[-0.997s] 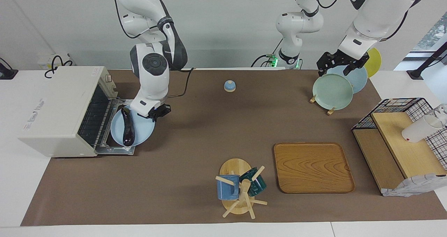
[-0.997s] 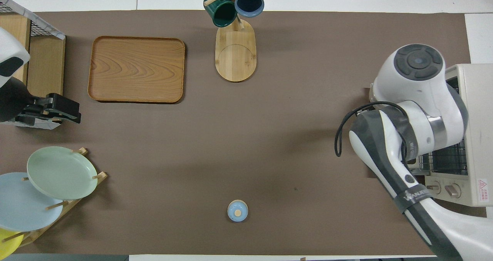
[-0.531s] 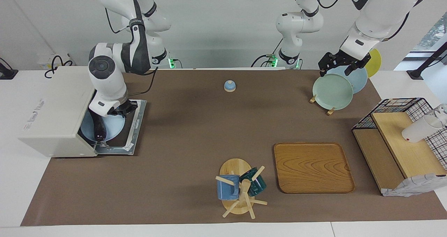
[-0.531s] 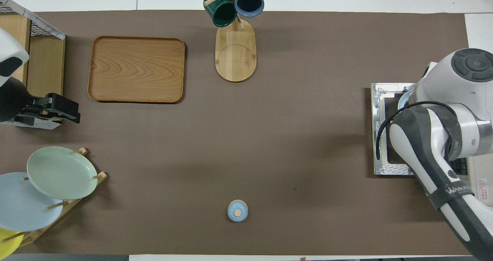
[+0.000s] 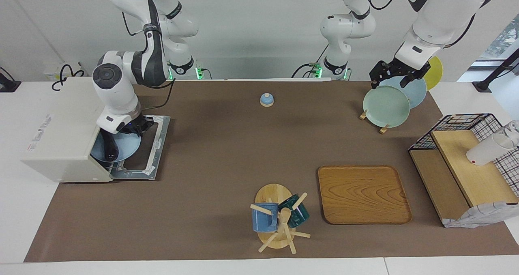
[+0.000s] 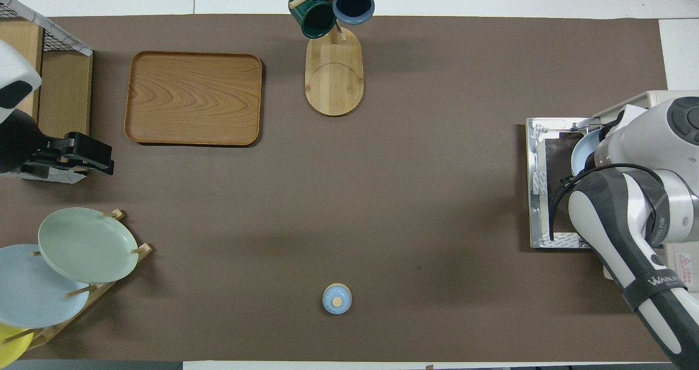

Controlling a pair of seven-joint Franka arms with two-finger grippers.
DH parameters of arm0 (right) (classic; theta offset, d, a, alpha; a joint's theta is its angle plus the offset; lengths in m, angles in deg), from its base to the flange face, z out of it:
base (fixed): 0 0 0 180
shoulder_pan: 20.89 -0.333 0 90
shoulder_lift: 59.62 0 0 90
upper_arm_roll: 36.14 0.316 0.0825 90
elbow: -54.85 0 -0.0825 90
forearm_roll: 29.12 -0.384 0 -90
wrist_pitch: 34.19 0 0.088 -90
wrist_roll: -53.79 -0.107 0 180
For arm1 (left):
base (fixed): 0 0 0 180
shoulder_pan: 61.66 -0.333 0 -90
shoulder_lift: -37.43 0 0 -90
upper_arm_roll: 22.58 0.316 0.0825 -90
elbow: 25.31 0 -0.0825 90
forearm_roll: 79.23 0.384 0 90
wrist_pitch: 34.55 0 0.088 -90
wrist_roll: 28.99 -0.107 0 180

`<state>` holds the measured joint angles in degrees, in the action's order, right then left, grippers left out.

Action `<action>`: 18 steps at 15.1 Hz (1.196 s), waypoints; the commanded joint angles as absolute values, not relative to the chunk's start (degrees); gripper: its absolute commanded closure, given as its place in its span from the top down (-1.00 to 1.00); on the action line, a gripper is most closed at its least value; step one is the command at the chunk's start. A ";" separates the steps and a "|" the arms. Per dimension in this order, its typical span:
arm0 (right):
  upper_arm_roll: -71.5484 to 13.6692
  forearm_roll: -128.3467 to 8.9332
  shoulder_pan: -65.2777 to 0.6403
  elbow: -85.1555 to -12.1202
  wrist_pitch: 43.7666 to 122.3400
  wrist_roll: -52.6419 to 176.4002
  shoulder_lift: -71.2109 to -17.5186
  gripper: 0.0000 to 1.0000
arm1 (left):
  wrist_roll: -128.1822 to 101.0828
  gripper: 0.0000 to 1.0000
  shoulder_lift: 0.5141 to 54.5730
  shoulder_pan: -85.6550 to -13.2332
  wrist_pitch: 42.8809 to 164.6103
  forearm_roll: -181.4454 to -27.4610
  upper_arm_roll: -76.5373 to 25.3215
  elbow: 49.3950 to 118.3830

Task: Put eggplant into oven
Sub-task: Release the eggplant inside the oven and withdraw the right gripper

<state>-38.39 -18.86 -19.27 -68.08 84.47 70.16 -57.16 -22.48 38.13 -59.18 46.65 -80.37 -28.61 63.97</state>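
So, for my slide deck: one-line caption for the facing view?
Right end effector slides blue plate with eggplant into the open oven.

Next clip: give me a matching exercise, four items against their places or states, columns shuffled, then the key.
Column one:
1. glossy dark purple eggplant
2. boxy off-white toaster oven
3. small blue dome-shaped bell
4. pale green round plate

Column two:
A. propped in the wooden plate rack
B. door dropped open
C. lying on a light blue plate at the oven mouth, under the right gripper
D. alone on the brown mat, nearer the robots than the wooden mug stand

Pairs: 1-C, 2-B, 3-D, 4-A
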 commanded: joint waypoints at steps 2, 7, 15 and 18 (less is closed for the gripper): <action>-37.55 -20.06 -16.59 -70.57 84.81 72.86 -57.86 -1.00 | -22.14 1.00 38.57 -59.99 46.13 -80.28 -29.17 64.34; -37.46 -20.94 -17.20 -69.08 83.85 73.92 -57.60 0.01 | -22.14 1.00 38.66 -59.99 46.13 -80.28 -29.17 64.34; -37.02 -24.20 -26.25 -64.66 83.99 63.92 -56.37 -1.00 | -22.14 1.00 38.66 -59.99 46.13 -80.28 -29.17 64.34; -37.02 -24.28 -28.71 -69.24 93.84 57.50 -54.09 -1.00 | -22.14 1.00 38.57 -59.99 46.13 -80.28 -29.17 64.34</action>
<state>-37.10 -23.50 -27.95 -66.11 88.13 60.68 -55.59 -22.48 38.13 -59.18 46.65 -80.37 -28.61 63.97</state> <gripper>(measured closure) 0.982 0.000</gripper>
